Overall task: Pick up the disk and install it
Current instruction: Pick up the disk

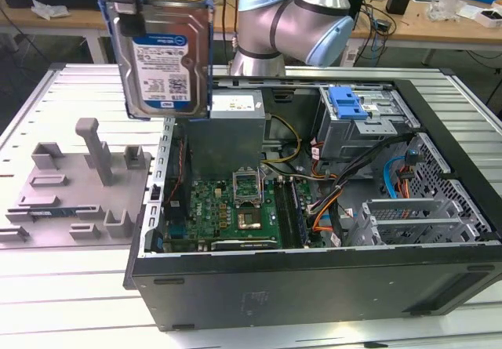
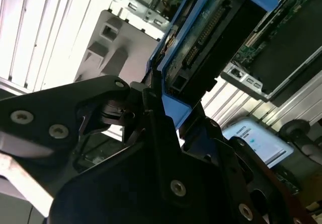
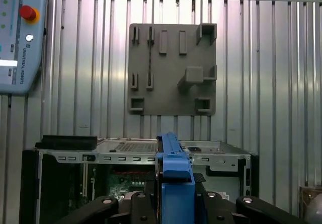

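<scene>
Open case [image 1: 314, 286] lies on its side on the ribbed table [image 1: 63, 302], nearest the exterior camera, board [image 1: 235, 208] exposed inside. Grey fixture [image 1: 78, 184] sits on the table just beside the case, on the exterior view's left. Blue latch [image 1: 347, 102] is on the drive cage at the case's far side.

Disk [image 1: 169, 51] hangs upright in the air, clear of everything, over the case's wall next to the fixture, label facing the camera. Gripper [image 1: 127, 12] grips it from above. In the first wrist view the fingers [image 3: 200, 206] are clamped on either side of the disk's blue carrier [image 3: 173, 158]. Arm [image 1: 298, 19] stands behind the case.
</scene>
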Robot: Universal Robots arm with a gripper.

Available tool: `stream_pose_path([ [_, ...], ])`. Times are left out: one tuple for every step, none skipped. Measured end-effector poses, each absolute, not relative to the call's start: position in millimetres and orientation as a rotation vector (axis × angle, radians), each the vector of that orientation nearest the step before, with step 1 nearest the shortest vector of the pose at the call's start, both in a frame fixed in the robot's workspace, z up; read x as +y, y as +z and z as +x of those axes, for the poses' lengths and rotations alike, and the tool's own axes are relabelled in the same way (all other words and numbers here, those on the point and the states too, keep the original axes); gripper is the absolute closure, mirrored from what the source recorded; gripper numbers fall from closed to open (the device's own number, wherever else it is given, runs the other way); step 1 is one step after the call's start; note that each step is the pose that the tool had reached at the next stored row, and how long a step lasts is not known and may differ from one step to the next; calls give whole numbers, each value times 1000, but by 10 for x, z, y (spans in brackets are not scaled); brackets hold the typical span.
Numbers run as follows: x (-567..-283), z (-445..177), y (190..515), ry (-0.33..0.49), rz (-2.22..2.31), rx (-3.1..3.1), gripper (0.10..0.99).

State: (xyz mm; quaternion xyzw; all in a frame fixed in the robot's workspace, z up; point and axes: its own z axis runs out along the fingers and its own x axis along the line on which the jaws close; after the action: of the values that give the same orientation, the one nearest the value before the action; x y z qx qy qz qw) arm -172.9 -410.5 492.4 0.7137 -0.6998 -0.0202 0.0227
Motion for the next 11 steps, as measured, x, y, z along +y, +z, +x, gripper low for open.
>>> stream_pose_path([
  [-4120,-1693,4924,-64,2210,-2167,718],
  [-4143,-1639,4924,-66,2209,-2165,718],
  [-4162,-1594,4923,-68,2208,-2165,718],
  [-4192,-1531,4923,-70,2207,-2164,718],
  [-4212,-1495,4923,-71,2207,-2163,718],
  [-4237,-1454,4923,-72,2206,-2163,718],
  [-4269,-1431,4923,-72,2206,-2162,718],
  [-4287,-1426,4923,-72,2206,-2162,718],
  [-4307,-1419,4923,-72,2206,-2162,718],
  [-4341,-1400,4923,-72,2205,-2163,718],
  [-4394,-1344,4923,-72,2206,-2162,718],
])
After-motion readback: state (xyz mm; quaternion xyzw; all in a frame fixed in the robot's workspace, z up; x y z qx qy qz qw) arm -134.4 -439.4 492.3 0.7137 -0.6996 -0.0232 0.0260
